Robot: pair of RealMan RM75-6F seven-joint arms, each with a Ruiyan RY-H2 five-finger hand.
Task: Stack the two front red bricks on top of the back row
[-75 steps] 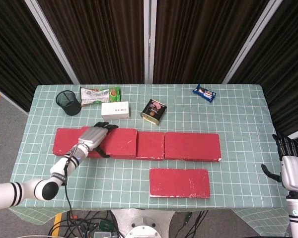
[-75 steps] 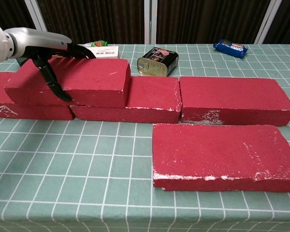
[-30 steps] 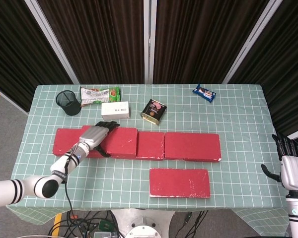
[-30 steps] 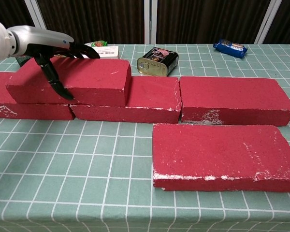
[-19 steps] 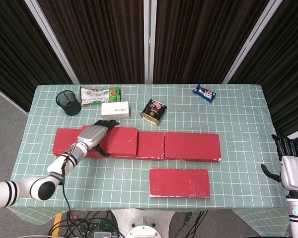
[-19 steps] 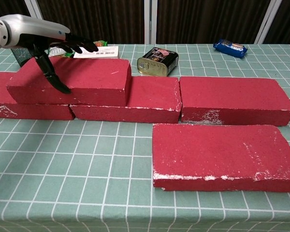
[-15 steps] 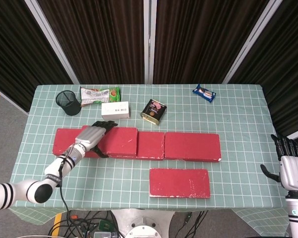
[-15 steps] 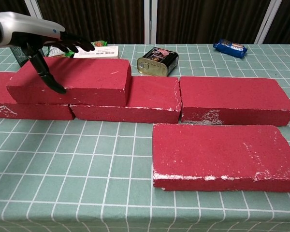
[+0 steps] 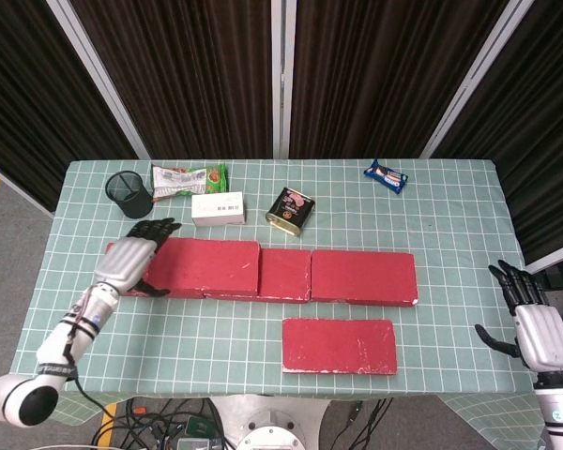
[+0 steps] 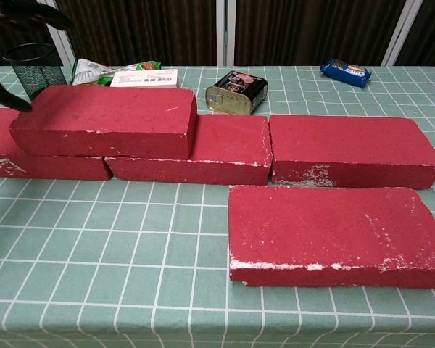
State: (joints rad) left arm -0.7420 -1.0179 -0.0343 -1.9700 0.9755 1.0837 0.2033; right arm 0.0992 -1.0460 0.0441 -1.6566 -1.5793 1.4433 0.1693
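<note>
Red bricks: one stacked, one waiting.
Your stacked brick (image 10: pixel 109 119) lies on the back row (image 10: pixel 275 148) at left; the front brick (image 10: pixel 333 232) sits lower right (on the table (image 9: pixel 450 197)). Your left hand (image 9: pixel 131 258), fingers spread, holds nothing; right hand (image 9: pixel 535 328) likewise.

Left hand (image 9: pixel 131 260) over the left end of the back row (image 9: pixel 361 277). Stacked brick (image 9: pixel 206 266) lies on that row just right of the hand. Front brick (image 9: pixel 339 345) on the counter (image 9: pixel 450 225), right of and nearer than the hand. Mesh cup (image 9: pixel 129 195), packet (image 9: pixel 188 179), box (image 9: pixel 218 208), tin (image 9: pixel 290 209) behind it. Right hand (image 9: pixel 535 330) off the counter's right edge.
</note>
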